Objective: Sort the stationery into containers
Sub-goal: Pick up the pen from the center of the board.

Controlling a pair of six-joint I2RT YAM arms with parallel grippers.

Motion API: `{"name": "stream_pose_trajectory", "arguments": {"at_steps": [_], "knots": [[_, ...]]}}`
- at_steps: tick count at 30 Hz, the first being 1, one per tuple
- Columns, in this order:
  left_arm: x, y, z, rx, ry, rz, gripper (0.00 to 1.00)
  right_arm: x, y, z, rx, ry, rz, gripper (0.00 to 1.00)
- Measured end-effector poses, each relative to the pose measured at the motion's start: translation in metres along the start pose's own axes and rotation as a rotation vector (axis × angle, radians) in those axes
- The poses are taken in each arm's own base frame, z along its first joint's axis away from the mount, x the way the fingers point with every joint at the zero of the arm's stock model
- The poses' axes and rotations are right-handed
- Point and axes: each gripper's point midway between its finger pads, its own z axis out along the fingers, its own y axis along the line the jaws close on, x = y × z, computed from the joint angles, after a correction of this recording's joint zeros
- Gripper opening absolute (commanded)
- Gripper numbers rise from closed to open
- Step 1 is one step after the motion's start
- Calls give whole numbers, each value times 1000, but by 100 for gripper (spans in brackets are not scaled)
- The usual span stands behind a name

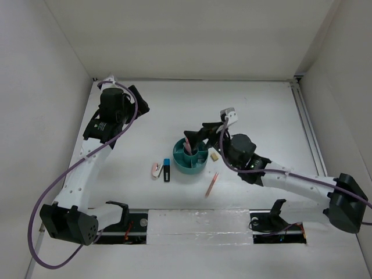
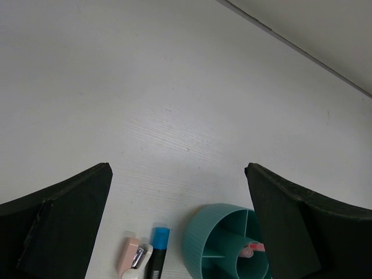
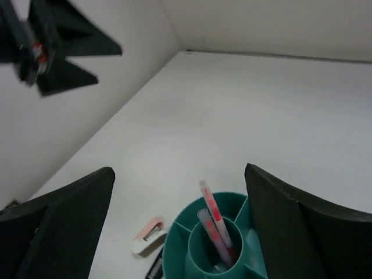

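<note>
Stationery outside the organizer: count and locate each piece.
4. White-pink piece and blue-capped marker left of the teal organizer; tan eraser right of it; pinkish pencil nearer the bases, to its right. The right arm may hide more.

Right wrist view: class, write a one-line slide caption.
Open right gripper hovers above the teal organizer, two pencils standing in its central cup, a white-pink piece beside it.

Teal organizer (image 1: 183,167), pinkish-orange pencil (image 1: 211,185), tan eraser (image 1: 214,156), blue-capped black marker (image 1: 167,172), white table (image 1: 261,116).
</note>
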Motion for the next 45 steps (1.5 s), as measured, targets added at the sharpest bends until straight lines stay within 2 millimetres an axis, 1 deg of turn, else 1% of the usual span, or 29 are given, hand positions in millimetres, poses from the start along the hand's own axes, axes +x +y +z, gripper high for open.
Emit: {"name": "stream_pose_trajectory", "arguments": {"at_steps": [3,4,6,8,9,10,13,15,16,18,21,24,26,29,33,36,41,45], "knots": [[-2,8,0,-44,-15,0,100,-17,-4,-2,256,55,114,100],[-2,10,0,-54,-18,0,100,-19,-5,-7,341,80,153,100],[-3,13,0,-68,-25,0,100,-11,-11,-28,532,139,275,100],[-4,14,0,-76,-29,0,100,9,-22,-58,695,191,337,100],[-4,15,0,-79,-30,0,100,22,-29,-74,765,221,334,100],[-4,15,0,-80,-30,0,100,36,-38,-89,827,256,316,100],[-4,15,0,-81,-28,3,100,78,-63,-125,981,353,252,99],[-6,15,-2,-85,-33,5,100,103,-74,-144,1063,408,224,99],[-9,16,-3,-90,-42,5,100,113,-76,-153,1091,428,211,97],[-13,18,-7,-101,-61,5,100,128,-78,-164,1128,460,194,95],[-20,20,-15,-110,-93,1,100,140,-76,-168,1151,468,199,91],[-26,19,-21,-107,-117,-4,100,144,-76,-168,1158,458,213,86],[-28,18,-22,-104,-122,-5,100,148,-78,-167,1157,453,220,84],[-28,18,-23,-105,-123,-5,100,156,-81,-169,1156,452,222,78],[-27,18,-23,-103,-121,-5,100,169,-85,-172,1145,460,219,77],[-27,18,-23,-99,-118,-5,100,179,-87,-170,1126,464,218,71],[-25,15,-23,-87,-108,-2,100,190,-85,-163,1071,468,219,69],[-24,13,-23,-75,-102,0,100,201,-86,-159,1063,484,192,69]]}}
